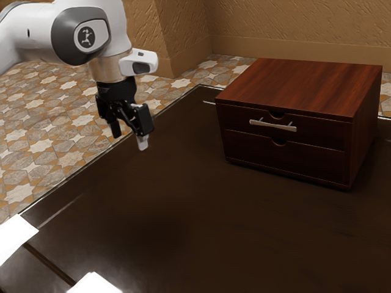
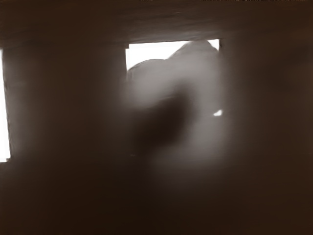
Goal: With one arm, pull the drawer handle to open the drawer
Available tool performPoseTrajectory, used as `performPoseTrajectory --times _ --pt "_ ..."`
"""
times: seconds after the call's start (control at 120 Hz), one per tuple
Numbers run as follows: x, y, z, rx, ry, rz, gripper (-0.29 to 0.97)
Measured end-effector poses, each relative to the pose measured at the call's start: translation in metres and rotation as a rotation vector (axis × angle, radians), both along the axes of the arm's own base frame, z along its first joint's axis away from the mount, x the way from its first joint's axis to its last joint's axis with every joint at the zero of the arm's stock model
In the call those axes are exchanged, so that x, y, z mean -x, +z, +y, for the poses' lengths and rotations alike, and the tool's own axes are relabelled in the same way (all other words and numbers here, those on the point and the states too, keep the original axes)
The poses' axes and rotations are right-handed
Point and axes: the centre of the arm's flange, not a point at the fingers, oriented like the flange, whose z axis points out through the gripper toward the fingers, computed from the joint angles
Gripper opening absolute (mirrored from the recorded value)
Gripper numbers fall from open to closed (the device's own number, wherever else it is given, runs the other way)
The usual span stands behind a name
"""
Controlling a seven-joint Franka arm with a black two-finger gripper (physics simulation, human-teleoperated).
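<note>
Exterior view: claw (image 1: 129,140) is held above the dark surface (image 1: 183,232), fingers parted, nothing gripped. Wooden cabinet (image 1: 317,85) is set well apart, toward the exterior view's right; silver drawer handle (image 1: 273,125) is mounted on its upper drawer (image 1: 321,131).

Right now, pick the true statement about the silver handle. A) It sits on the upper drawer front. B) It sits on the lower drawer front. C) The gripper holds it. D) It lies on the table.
A: the silver handle spans the upper drawer front, with the open gripper well away.
</note>
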Motion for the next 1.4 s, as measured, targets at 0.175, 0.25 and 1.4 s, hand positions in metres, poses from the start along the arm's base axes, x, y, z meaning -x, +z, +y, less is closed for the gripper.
performPoseTrajectory --times 0.175,0.25,1.4 --pt "0.014 0.033 0.0 0.01 -0.02 -0.067 0.68" --pt "0.026 0.08 -0.038 0.037 -0.183 -0.196 0.68" --pt "-0.151 -0.055 -0.172 -0.069 -1.401 -0.416 0.68"
